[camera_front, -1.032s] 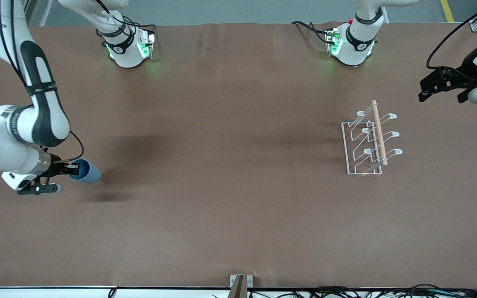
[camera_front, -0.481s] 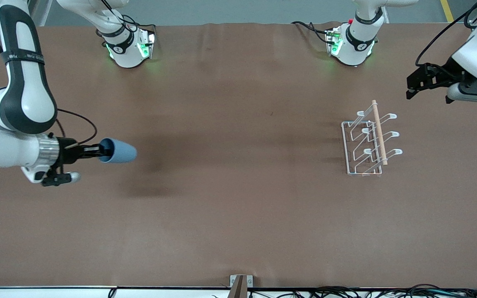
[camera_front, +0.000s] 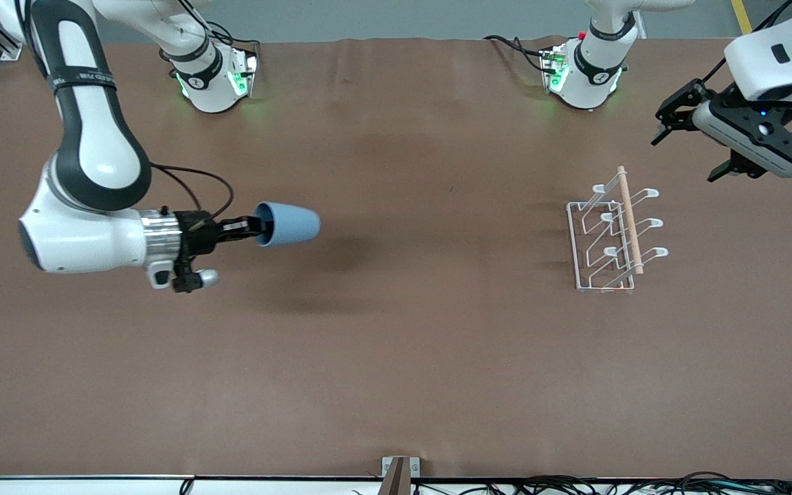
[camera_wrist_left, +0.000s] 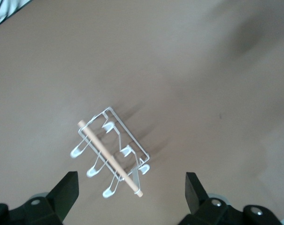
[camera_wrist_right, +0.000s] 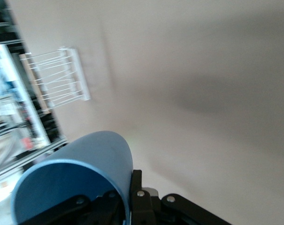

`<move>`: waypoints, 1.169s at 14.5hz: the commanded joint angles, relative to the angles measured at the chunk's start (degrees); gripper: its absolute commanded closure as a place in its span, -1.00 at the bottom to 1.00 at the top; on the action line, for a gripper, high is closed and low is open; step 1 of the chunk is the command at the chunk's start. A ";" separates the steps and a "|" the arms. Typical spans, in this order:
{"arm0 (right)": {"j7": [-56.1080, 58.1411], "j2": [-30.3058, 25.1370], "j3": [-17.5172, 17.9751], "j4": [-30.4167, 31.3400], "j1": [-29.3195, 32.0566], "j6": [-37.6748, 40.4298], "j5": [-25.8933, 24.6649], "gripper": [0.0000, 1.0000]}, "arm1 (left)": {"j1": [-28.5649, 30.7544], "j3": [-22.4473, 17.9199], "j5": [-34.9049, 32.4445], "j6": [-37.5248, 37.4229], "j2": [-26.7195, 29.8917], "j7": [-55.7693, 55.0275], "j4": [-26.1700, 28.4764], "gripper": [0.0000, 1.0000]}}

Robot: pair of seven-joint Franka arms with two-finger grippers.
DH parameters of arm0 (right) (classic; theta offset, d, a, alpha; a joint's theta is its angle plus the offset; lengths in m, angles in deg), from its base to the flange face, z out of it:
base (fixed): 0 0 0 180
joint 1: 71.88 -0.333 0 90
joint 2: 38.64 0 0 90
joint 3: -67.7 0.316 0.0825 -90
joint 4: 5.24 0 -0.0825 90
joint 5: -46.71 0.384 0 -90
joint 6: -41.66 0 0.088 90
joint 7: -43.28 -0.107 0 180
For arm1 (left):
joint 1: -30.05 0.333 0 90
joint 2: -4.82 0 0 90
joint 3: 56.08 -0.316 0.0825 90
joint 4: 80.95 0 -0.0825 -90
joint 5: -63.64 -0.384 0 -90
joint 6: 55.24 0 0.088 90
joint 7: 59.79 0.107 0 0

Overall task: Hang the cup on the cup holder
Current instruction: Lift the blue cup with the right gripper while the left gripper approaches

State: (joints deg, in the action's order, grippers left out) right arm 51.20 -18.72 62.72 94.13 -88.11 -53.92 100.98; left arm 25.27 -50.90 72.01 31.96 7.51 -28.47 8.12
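The light-blue cup (camera_front: pixel 288 225) lies on its side in the air, its rim pinched in my right gripper (camera_front: pixel 260 227), which is shut on it over the table toward the right arm's end. In the right wrist view the cup (camera_wrist_right: pixel 80 176) fills the lower corner, with one finger (camera_wrist_right: pixel 136 187) outside its wall. The white wire cup holder (camera_front: pixel 612 237) with its wooden rod stands on the table toward the left arm's end. It also shows in the right wrist view (camera_wrist_right: pixel 57 80) and the left wrist view (camera_wrist_left: pixel 111 152). My left gripper (camera_front: pixel 695 143) hangs open and empty above the table beside the holder.
The table is covered with a brown cloth (camera_front: pixel 396 344). The two arm bases (camera_front: pixel 214 75) (camera_front: pixel 585 69) stand along the table's edge farthest from the front camera. A small bracket (camera_front: pixel 399 471) and cables lie at the nearest edge.
My right gripper has carried the cup up and toward the left arm's end of the table. My left gripper has swung and turned toward the cup holder.
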 commanded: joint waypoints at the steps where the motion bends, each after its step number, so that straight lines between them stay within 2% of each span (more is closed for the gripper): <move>1: -0.63 -0.94 -0.47 3.55 -3.98 -0.31 8.97 0.98 | -2.50 2.71 1.03 0.60 -0.92 6.19 -1.09 -1.00; 3: -0.54 -0.85 -0.56 4.51 -7.92 -0.75 16.35 0.98 | -3.56 4.91 4.61 0.60 -2.33 6.47 -1.45 -1.00; 7: 0.68 0.29 -0.47 4.69 -12.84 -2.94 27.17 0.98 | -3.83 10.01 11.04 0.86 -7.33 8.57 -1.53 -1.00; 9: 0.77 0.29 -0.47 4.87 -14.61 -5.48 28.17 0.98 | -4.35 11.85 13.51 2.44 -11.29 9.63 -1.53 -1.00; 12: 0.77 0.29 -0.47 4.87 -16.81 -8.31 30.01 0.98 | -4.71 17.30 13.42 6.13 -12.53 11.66 -1.01 -1.00; 17: 0.77 0.29 -0.47 4.87 -17.78 -9.89 30.10 0.97 | -5.14 20.82 13.60 13.41 -16.57 11.66 -1.01 -1.00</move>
State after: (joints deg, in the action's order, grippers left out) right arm 51.34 -17.64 62.74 97.92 -105.12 -63.30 129.20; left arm 20.02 -31.09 84.88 43.01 -7.14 -17.63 8.03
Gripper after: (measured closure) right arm 0.952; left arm 0.000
